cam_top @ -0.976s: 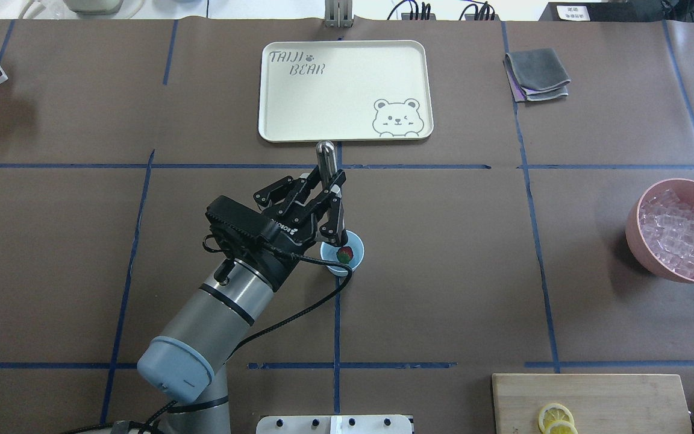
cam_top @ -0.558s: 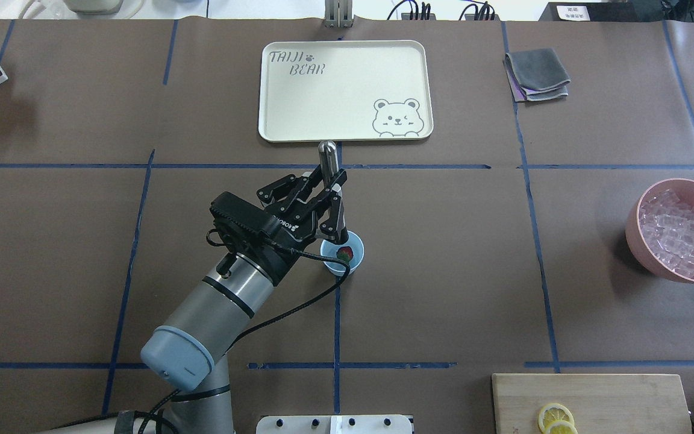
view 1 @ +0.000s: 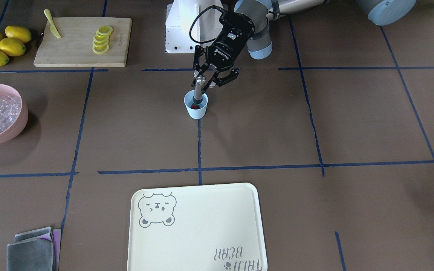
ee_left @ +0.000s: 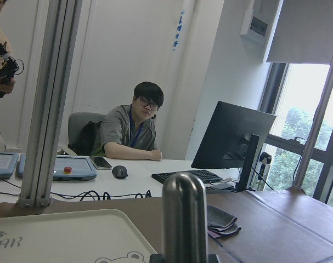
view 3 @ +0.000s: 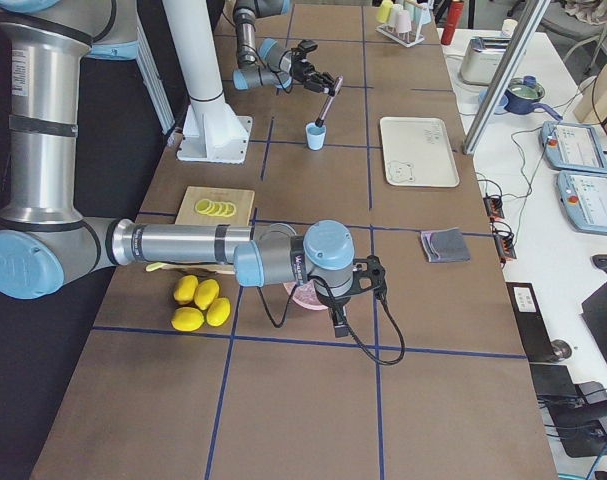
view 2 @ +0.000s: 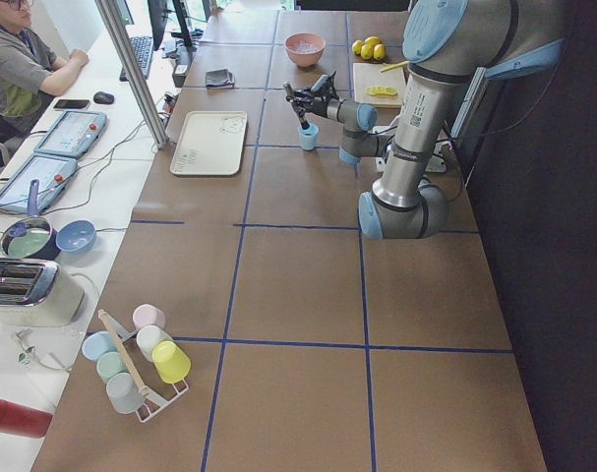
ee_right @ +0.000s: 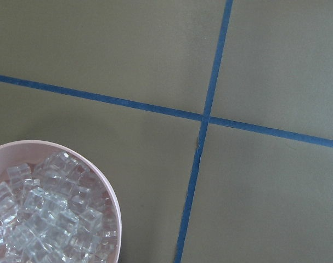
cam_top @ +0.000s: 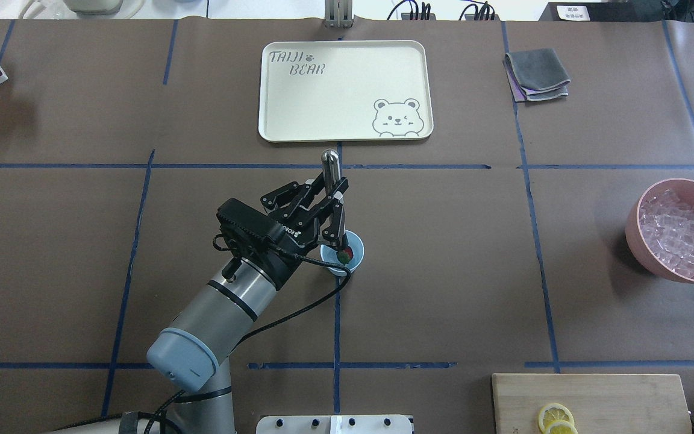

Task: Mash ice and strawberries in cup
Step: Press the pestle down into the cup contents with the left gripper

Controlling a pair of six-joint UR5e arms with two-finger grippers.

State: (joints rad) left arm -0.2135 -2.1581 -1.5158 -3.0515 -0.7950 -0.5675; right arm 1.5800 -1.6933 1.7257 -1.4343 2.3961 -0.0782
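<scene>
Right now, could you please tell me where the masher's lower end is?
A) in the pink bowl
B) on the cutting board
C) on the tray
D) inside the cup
D: the masher, held by the left gripper, reaches down past the rim into the cup.

Overhead and front cameras look steeply down from opposite table sides; end cameras look lengthwise; all share the cup; wrist cameras sit close.
</scene>
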